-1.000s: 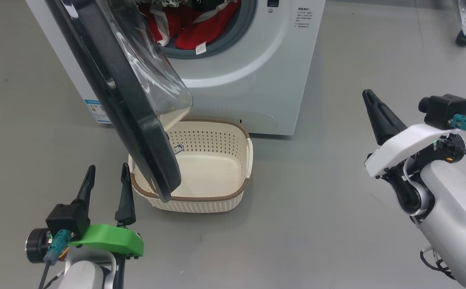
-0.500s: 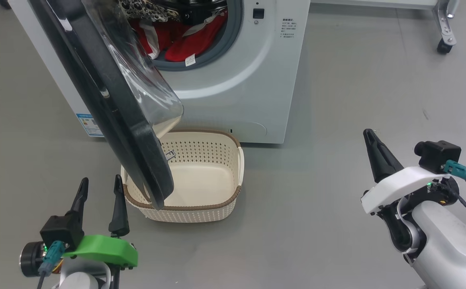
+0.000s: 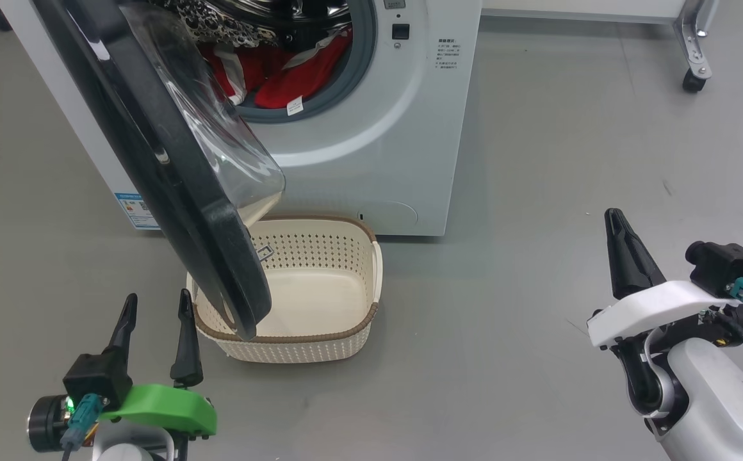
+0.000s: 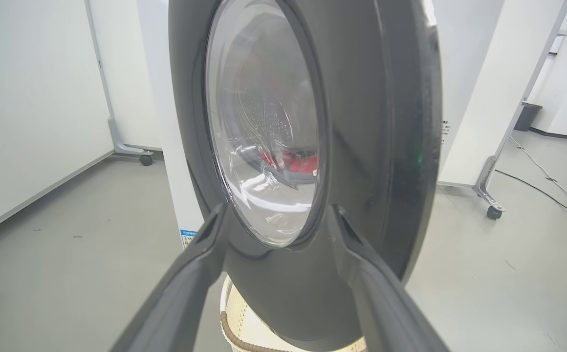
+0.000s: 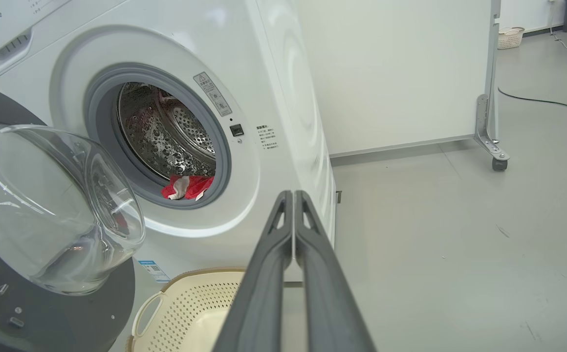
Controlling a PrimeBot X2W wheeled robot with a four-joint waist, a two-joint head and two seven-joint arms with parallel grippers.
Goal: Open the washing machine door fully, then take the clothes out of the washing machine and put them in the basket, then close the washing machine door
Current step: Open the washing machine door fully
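Observation:
The white washing machine stands ahead with its round mouth uncovered. Red clothes with white panels lie in the drum, also visible as clothes in the right wrist view. The black-rimmed door stands swung out, its lower edge hanging over the cream basket on the floor. My left gripper is open, just left of the basket and before the door's outer face. My right gripper is shut and empty, well to the right of the machine, its gripper tips pointing at the machine's front.
A wheeled frame leg with a castor stands at the far right behind the machine. A white partition and a floor cable lie beyond it. Open grey floor spreads between the basket and my right arm.
The head camera has moved, shifting the whole picture down and left. My right gripper has drawn back and to the right, away from the machine. The left gripper stays open beside the basket.

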